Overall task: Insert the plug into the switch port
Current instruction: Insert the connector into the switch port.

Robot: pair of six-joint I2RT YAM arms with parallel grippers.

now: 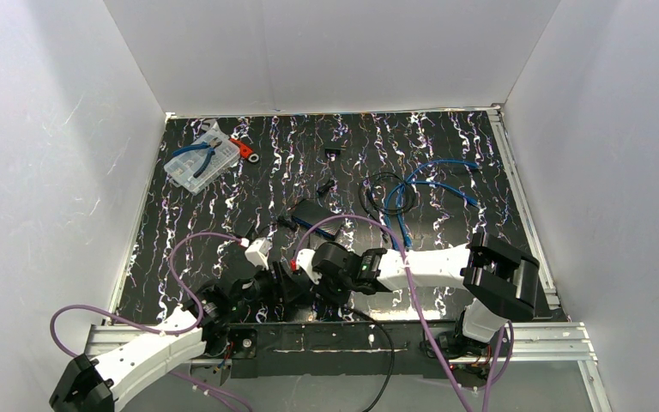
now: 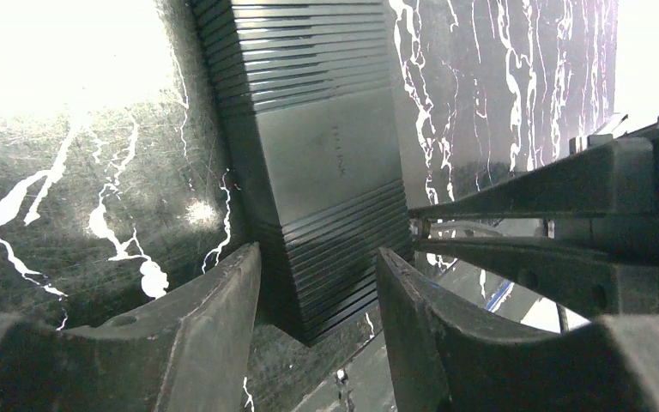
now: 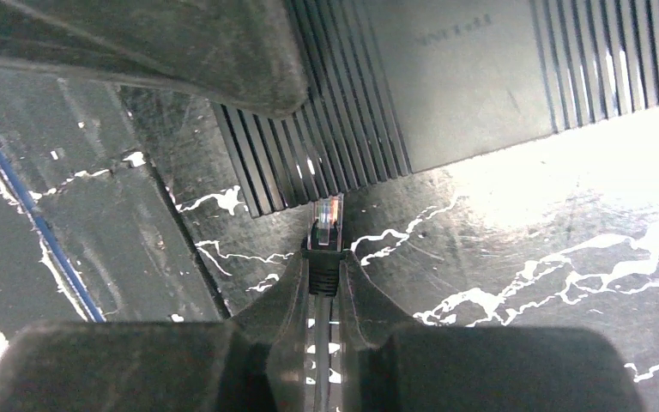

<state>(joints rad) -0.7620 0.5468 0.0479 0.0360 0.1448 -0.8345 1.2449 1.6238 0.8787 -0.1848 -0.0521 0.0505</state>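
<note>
Plug [image 3: 326, 219] sits pinched between the fingers of the right gripper [image 3: 324, 262], low centre in the right wrist view. Its clear tip is right up against the ribbed edge of the black switch [image 3: 463, 86]; whether it is inside a port I cannot tell. In the left wrist view, the left gripper [image 2: 317, 270] has its jaws apart, one on each side of the switch's near end at the bottom of the frame. I cannot tell whether they press on it. Seen from overhead, both arms meet low centre on the marbled black table [image 1: 480, 146]. A blue cable [image 1: 429, 184] coils right of centre, and a clear box [image 1: 196, 163] lies upper left.
</note>
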